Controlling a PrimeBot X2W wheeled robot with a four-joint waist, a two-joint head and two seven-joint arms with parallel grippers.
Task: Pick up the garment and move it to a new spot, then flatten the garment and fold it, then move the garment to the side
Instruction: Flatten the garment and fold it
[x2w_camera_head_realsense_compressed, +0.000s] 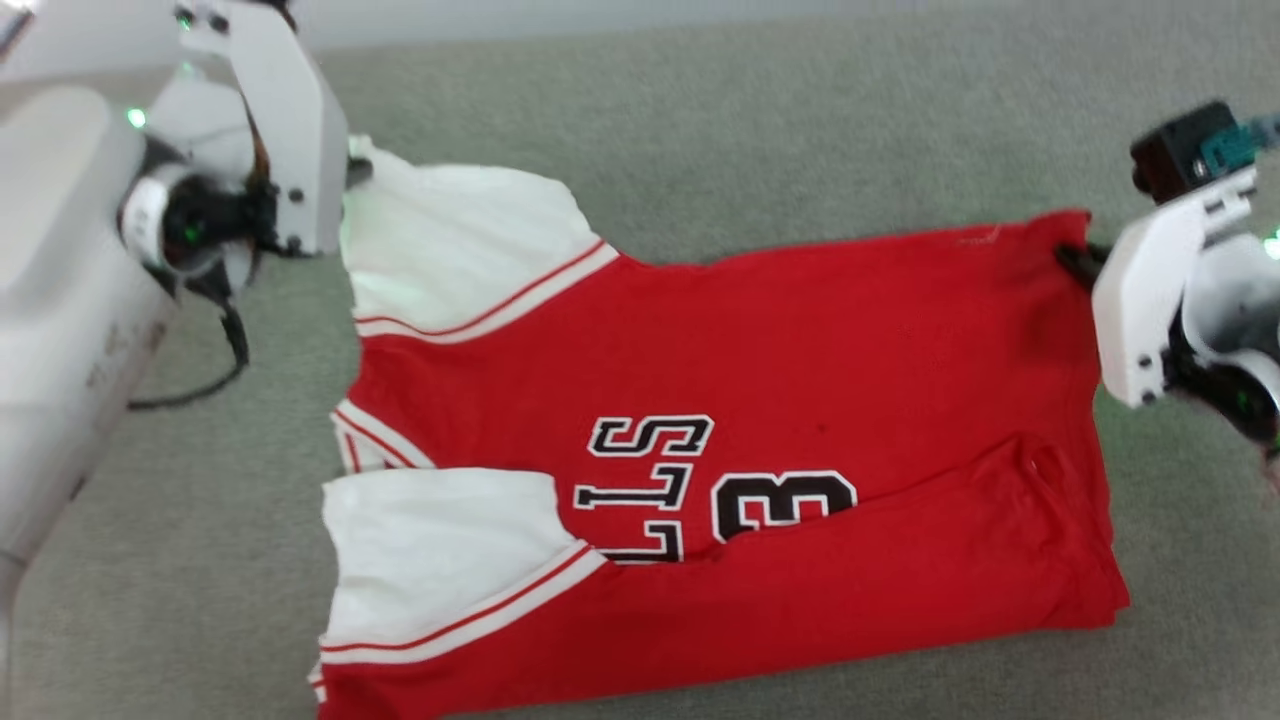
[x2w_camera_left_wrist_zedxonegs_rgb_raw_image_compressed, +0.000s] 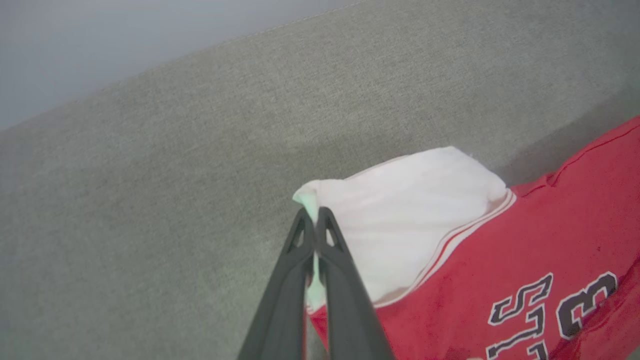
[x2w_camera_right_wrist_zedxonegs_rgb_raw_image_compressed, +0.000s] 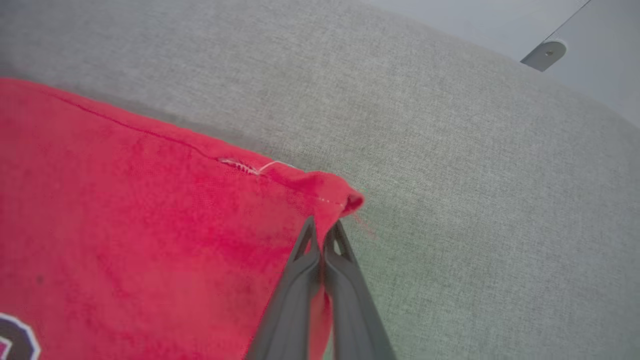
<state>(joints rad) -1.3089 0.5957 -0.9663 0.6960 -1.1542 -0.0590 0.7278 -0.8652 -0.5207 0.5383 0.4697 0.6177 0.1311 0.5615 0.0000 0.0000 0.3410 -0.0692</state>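
Observation:
The garment (x2w_camera_head_realsense_compressed: 780, 350) is a red jersey with white sleeves and black-white letters, spread on a grey-green fabric surface with its near long edge folded over. My left gripper (x2w_camera_head_realsense_compressed: 352, 172) is shut on the tip of the far white sleeve (x2w_camera_left_wrist_zedxonegs_rgb_raw_image_compressed: 415, 210); in the left wrist view its tips (x2w_camera_left_wrist_zedxonegs_rgb_raw_image_compressed: 314, 216) pinch white cloth. My right gripper (x2w_camera_head_realsense_compressed: 1075, 262) is shut on the far hem corner (x2w_camera_right_wrist_zedxonegs_rgb_raw_image_compressed: 330, 192); in the right wrist view its tips (x2w_camera_right_wrist_zedxonegs_rgb_raw_image_compressed: 324, 231) hold red cloth between them.
The grey-green fabric surface (x2w_camera_head_realsense_compressed: 760, 130) stretches beyond the jersey to a pale wall at the back. My left arm's white body (x2w_camera_head_realsense_compressed: 60, 330) stands at the left edge, with a dark cable (x2w_camera_head_realsense_compressed: 225, 360) hanging from it.

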